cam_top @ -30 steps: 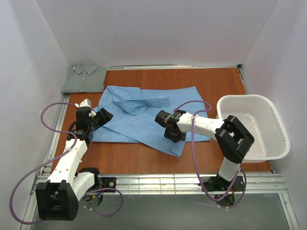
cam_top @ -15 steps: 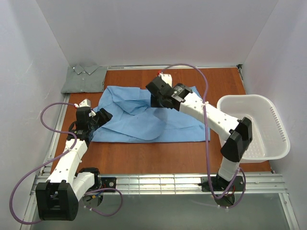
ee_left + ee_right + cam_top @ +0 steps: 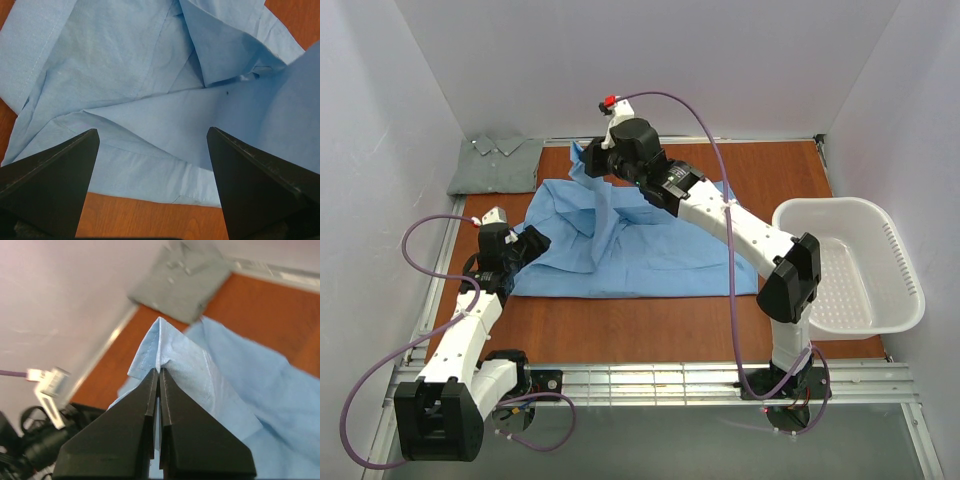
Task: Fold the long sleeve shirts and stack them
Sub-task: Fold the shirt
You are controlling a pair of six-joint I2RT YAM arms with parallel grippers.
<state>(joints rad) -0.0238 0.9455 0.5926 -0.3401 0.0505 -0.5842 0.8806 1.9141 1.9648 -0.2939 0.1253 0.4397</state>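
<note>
Up and across goes the right arm (image 3: 720,215): from the near middle of the light blue shirt (image 3: 650,255) a second ago, it is now stretched to the far left part of the bench (image 3: 650,335). The right jaws are pressed shut on a peaked fold of blue cloth, clear in the right wrist view, and that fold hangs lifted above the rest.

Most of the blue shirt lies spread mid-bench, its long axis running left to right, while the raised part climbs in a ridge towards the far left. Just beyond the pinch sits the grey-green shirt (image 3: 498,165), already folded in the far left corner, apart from the blue one.

The left jaws gape wide with nothing between them, hovering over the blue shirt's near left edge. So the left arm (image 3: 470,320) is the nearer one to that side, and I judge the coming fold turns on where the lifted cloth gets laid relative to the flat body below and to its right.

The white basket (image 3: 895,260) stands far right. No brand, label or writing can be read anywhere.
</note>
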